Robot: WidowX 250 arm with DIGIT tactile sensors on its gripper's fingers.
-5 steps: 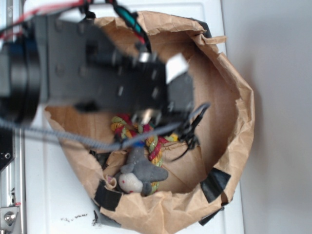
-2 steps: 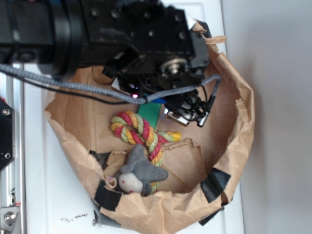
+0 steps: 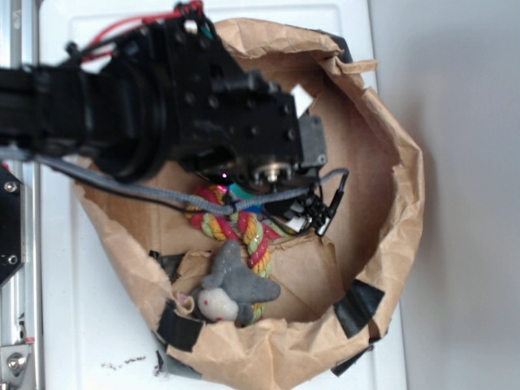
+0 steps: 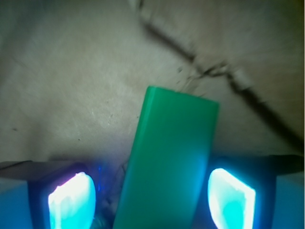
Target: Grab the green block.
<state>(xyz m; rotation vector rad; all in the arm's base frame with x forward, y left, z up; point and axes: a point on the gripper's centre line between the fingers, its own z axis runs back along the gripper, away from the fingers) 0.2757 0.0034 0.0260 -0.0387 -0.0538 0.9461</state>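
Note:
In the wrist view the green block (image 4: 171, 157) lies flat on brown paper, slightly tilted, and runs down between my two glowing fingers (image 4: 71, 200). My gripper (image 4: 151, 198) is open and straddles the block's near end, with a gap on each side. In the exterior view the black arm covers the gripper, and only a sliver of the green block (image 3: 239, 191) shows under it, just above the rope toy.
Everything sits inside a crumpled brown paper bag (image 3: 394, 187) patched with black tape (image 3: 357, 307). A red-yellow-green rope toy (image 3: 248, 231) lies beside the block, and a grey plush mouse (image 3: 236, 288) lies below it. Grey cable (image 3: 162, 199) hangs across the bag.
The arm has come further down over the green block, which showed partly 0.4 s ago and is now almost covered. The toys have not moved.

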